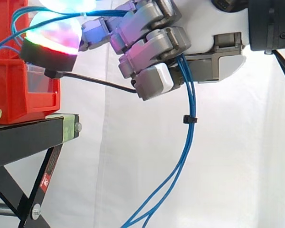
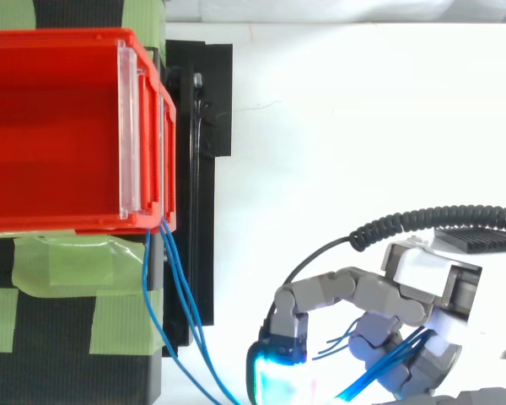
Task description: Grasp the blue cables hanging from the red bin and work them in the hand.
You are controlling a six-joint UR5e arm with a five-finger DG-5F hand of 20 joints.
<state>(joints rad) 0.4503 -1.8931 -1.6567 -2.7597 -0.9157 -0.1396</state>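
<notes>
Several thin blue cables (image 1: 187, 137) leave the red bin (image 1: 12, 80) at the left, run across to my hand (image 1: 147, 42), pass through its curled fingers and hang down below, bound by a small black tie (image 1: 190, 119). In the top view the cables (image 2: 179, 295) come out at the corner of the red bin (image 2: 59, 126) and reach my hand (image 2: 379, 312) at the lower right, whose fingers are curled around them. One fingertip pad (image 1: 54, 35) glows cyan, green and red well clear of the bin.
The bin rests on a black stand (image 1: 33, 137) with green tape (image 2: 63, 266) on its top. A clear divider (image 2: 131, 126) crosses the bin. A white curtain hangs behind, with open space below my hand.
</notes>
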